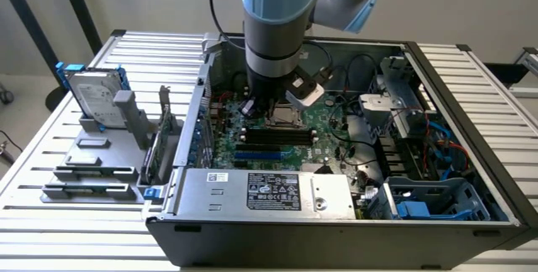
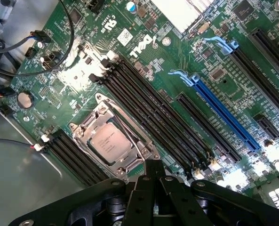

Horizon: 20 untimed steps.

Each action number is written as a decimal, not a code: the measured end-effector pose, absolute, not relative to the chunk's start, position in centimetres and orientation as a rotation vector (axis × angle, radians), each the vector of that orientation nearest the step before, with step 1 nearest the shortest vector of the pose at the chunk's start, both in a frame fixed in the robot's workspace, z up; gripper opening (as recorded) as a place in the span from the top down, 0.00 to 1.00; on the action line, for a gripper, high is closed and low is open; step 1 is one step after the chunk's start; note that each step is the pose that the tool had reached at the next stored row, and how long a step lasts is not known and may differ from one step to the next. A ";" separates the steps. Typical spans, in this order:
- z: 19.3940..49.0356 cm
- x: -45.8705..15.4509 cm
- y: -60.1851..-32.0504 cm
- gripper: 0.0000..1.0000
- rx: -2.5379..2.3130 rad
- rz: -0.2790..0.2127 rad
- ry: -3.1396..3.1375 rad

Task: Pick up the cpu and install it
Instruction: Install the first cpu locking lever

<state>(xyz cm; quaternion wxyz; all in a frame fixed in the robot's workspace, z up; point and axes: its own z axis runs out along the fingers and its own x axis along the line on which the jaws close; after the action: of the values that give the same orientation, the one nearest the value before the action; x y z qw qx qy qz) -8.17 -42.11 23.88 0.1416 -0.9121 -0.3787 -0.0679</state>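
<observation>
Cpu (image 2: 112, 142): seated in motherboard (image 2: 214, 89) socket (silver top showing). Gripper (image 2: 153, 165): fingers together, empty, just above.

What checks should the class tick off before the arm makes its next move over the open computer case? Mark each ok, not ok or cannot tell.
1. Cpu lies in the socket on the motherboard: ok.
2. Claw shut and holding nothing: ok.
3. Claw hangs close over the socket's edge, apart from the cpu: ok.
4. Socket's metal frame clamped down: cannot tell.
5. Black memory slots beside the socket empty: ok.
6. Loose black cables clear of the socket: ok.
</observation>
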 end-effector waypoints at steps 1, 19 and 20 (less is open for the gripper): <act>23.7 -8.2 -42.1 0.89 -2.633 -0.196 -1.093; 21.5 -8.6 -41.4 0.89 -2.632 -0.190 -1.091; 21.4 -8.6 -41.4 0.89 -2.632 -0.189 -1.091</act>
<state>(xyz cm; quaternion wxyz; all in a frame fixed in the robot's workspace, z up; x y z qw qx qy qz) -8.60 -41.40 21.41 0.1428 -0.9123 -0.3783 -0.0655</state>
